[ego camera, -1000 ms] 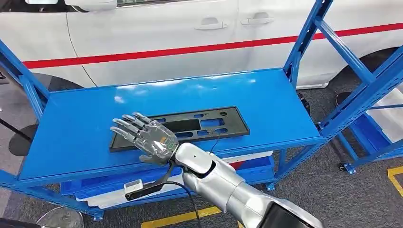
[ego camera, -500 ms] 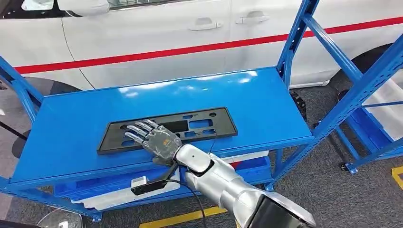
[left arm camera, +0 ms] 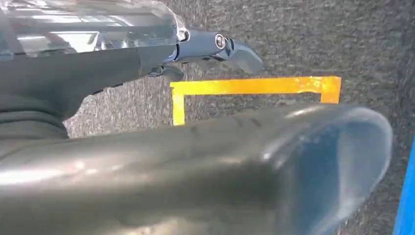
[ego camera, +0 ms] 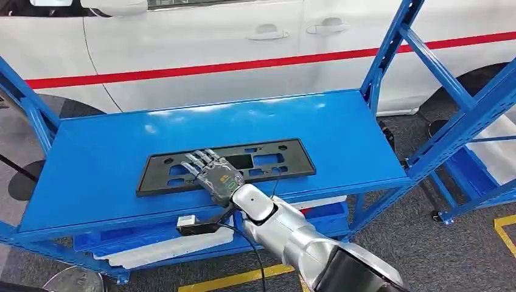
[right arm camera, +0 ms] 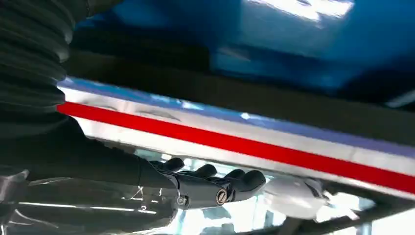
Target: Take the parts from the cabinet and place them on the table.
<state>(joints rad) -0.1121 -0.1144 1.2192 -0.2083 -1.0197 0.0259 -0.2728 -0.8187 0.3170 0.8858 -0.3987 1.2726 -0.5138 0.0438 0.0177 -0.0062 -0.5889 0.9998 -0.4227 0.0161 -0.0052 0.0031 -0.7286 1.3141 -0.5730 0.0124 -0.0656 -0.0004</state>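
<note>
A long flat black plate (ego camera: 268,159) with several cut-outs lies near the front of the blue shelf top (ego camera: 341,134). My right hand (ego camera: 216,174) reaches in from below, palm down, over the plate's left-middle part. Its fingers (ego camera: 201,159) are stretched forward slightly apart and lie over the plate; they hold nothing. The right wrist view shows the same dark fingers (right arm camera: 215,182) a little bent, with the plate (right arm camera: 274,103) as a dark band on the blue shelf. My left hand (left arm camera: 147,54) hangs over the grey floor with nothing in it.
Blue rack uprights (ego camera: 389,55) rise at the shelf's right end, with a second blue rack (ego camera: 481,158) further right. A white car with a red stripe (ego camera: 213,42) stands behind. White trays (ego camera: 164,246) sit on the lower shelf. Yellow lines (ego camera: 231,278) mark the floor.
My right hand has moved right along the plate, from its left end toward the middle, and its fingers are still slightly spread. The view swayed slightly; the plate lies as before.
</note>
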